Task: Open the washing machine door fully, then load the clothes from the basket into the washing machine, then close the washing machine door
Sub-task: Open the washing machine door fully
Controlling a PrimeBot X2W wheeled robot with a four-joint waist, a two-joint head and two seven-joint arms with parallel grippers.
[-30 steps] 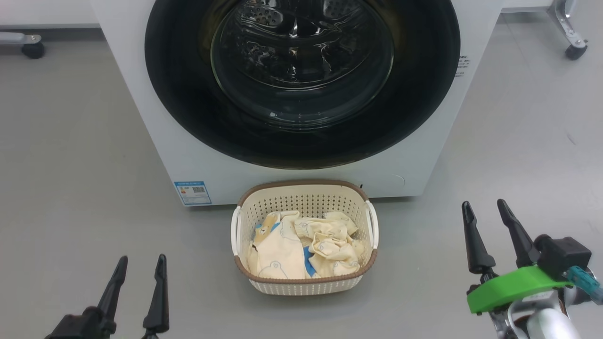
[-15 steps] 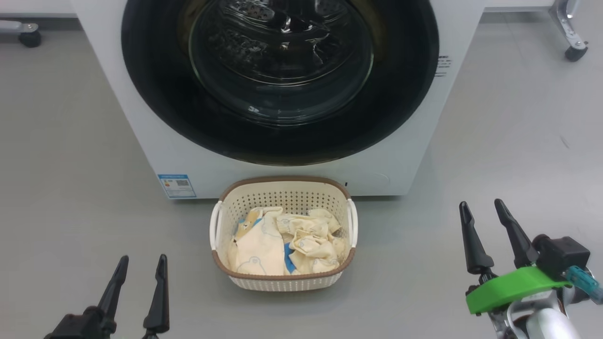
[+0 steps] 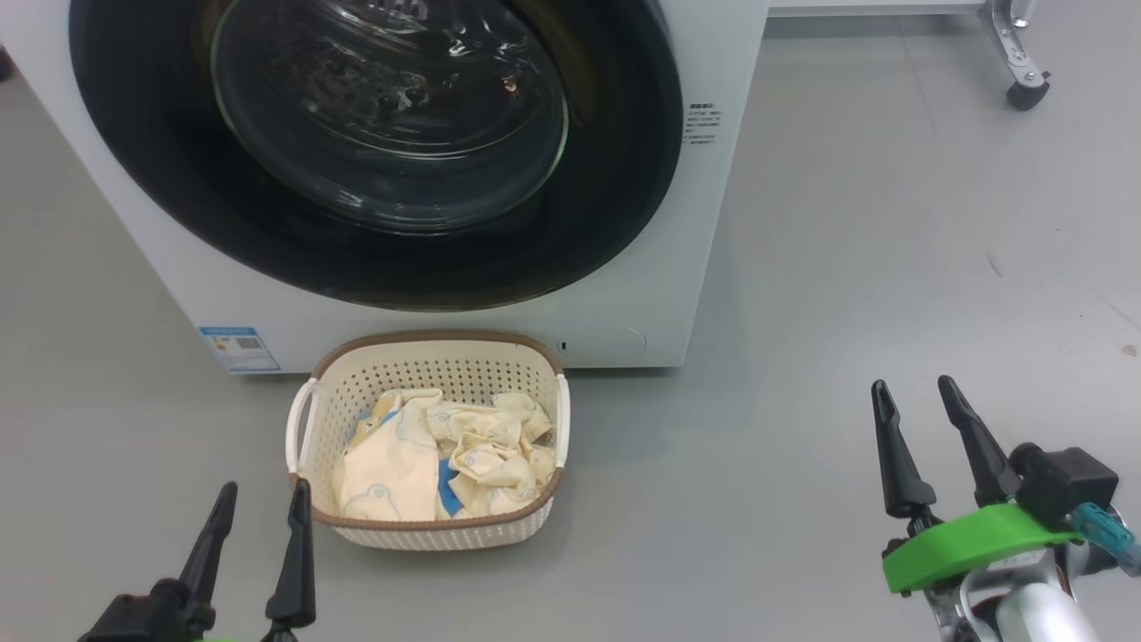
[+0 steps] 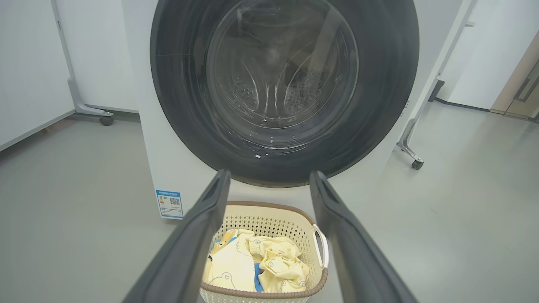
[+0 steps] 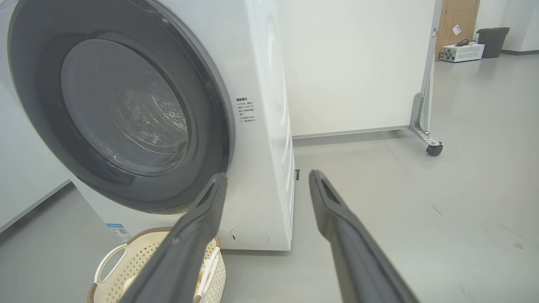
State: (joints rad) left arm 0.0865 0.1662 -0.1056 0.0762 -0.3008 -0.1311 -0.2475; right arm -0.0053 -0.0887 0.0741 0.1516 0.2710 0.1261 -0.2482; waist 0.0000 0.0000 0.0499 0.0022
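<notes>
The white washing machine [image 3: 642,294] stands ahead on the grey floor, its black-ringed glass washing machine door [image 3: 383,143] lying flat against the front. The same door [image 4: 284,88] faces the left wrist view and sits at the left of the right wrist view [image 5: 122,113]. On the floor before the machine rests the cream basket [image 3: 428,530] with cream-yellow and blue clothes [image 3: 437,455] inside. My left gripper [image 3: 258,499] is open at the lower left, just beside the basket's near left corner. My right gripper [image 3: 914,397] is open at the lower right, well apart from the basket.
A white panel on a castor foot [image 3: 1025,89] stands behind the machine to the right; its castor [image 5: 433,149] shows in the right wrist view. Another castor [image 4: 106,120] sits behind the machine's left side. Open grey floor [image 3: 847,267] stretches to the right.
The whole head view has shifted: machine and basket now sit further left in the picture, so the camera has turned right. Both grippers keep their places and stay open.
</notes>
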